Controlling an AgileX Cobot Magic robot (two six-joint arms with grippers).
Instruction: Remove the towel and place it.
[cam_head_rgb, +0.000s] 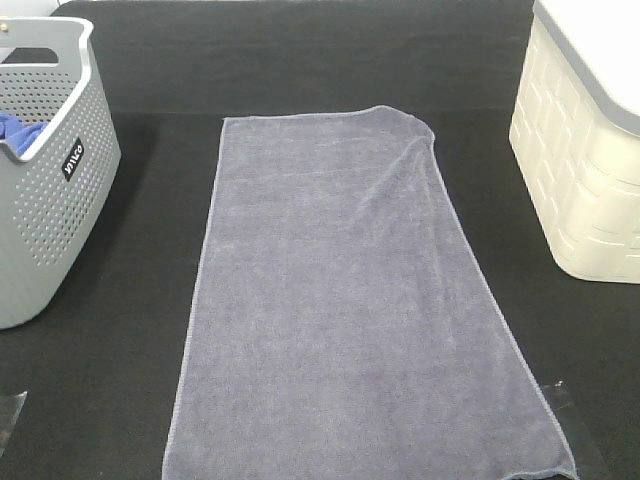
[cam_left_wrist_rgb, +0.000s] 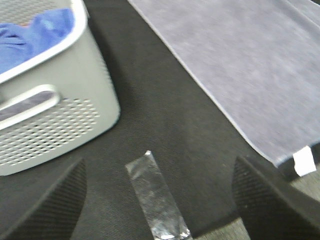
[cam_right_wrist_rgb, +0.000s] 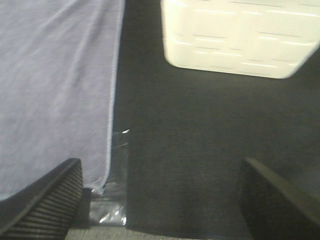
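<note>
The greyish-lavender towel (cam_head_rgb: 350, 300) lies spread flat on the black table, long side running from the front edge toward the back, with one far corner slightly rumpled. It also shows in the left wrist view (cam_left_wrist_rgb: 250, 65) and in the right wrist view (cam_right_wrist_rgb: 55, 90). Neither arm shows in the exterior view. My left gripper (cam_left_wrist_rgb: 160, 200) is open and empty over the bare table between the grey basket and the towel's edge. My right gripper (cam_right_wrist_rgb: 160, 200) is open and empty over the bare table beside the towel's near corner.
A grey perforated basket (cam_head_rgb: 50, 190) holding a bright blue cloth (cam_head_rgb: 18, 128) stands at the left. A cream bin (cam_head_rgb: 585, 150) with a grey lid stands at the right. Clear tape strips (cam_left_wrist_rgb: 155, 200) mark the table's front edge.
</note>
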